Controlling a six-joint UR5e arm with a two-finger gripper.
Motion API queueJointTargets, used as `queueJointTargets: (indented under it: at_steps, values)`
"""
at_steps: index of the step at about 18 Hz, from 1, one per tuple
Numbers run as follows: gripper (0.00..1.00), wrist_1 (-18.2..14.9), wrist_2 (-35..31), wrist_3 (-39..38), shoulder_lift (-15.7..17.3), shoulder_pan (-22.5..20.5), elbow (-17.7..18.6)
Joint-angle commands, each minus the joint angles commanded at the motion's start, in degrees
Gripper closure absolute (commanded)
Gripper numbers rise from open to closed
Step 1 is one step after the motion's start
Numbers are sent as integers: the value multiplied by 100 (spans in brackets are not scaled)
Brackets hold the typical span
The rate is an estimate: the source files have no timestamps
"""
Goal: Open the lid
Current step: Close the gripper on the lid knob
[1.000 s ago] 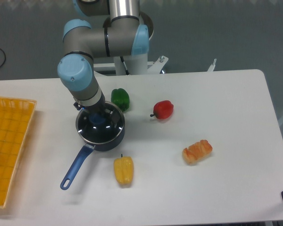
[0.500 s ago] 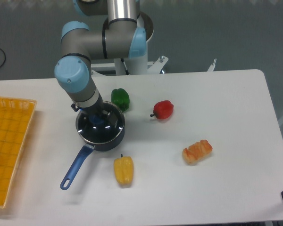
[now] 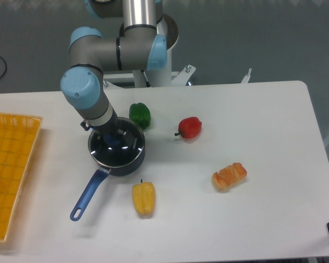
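Observation:
The lid (image 3: 118,147), clear glass with a metal rim, lies flat on the dark blue saucepan (image 3: 116,163) left of the table's centre. Its blue knob (image 3: 114,140) shows just below the arm's wrist. My gripper (image 3: 114,136) reaches straight down onto the knob, with its dark fingers on either side of it. The wrist hides most of the fingers, so the gap between them and the knob is not visible. The saucepan's blue handle (image 3: 85,196) points toward the front left.
A green pepper (image 3: 140,115) sits right behind the saucepan, and a red pepper (image 3: 190,127) lies to its right. A yellow pepper (image 3: 143,198) lies in front of it, with a bread roll (image 3: 229,175) further right. A yellow basket (image 3: 10,170) stands at the left edge.
The arm's wrist and elbow have shifted a little to the left, while the gripper stays at the knob. The lid has not visibly moved on the saucepan.

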State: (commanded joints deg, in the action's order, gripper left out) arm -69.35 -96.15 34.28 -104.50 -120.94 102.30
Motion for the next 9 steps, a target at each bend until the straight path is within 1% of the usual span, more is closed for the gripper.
queueJointTargets:
  at_steps: [6, 8, 9]
  values:
    - [1, 0, 9, -9, 9, 9, 0]
    - [11, 0, 0, -9, -17, 79, 0]
    - [15, 0, -9, 0, -44, 79, -9]
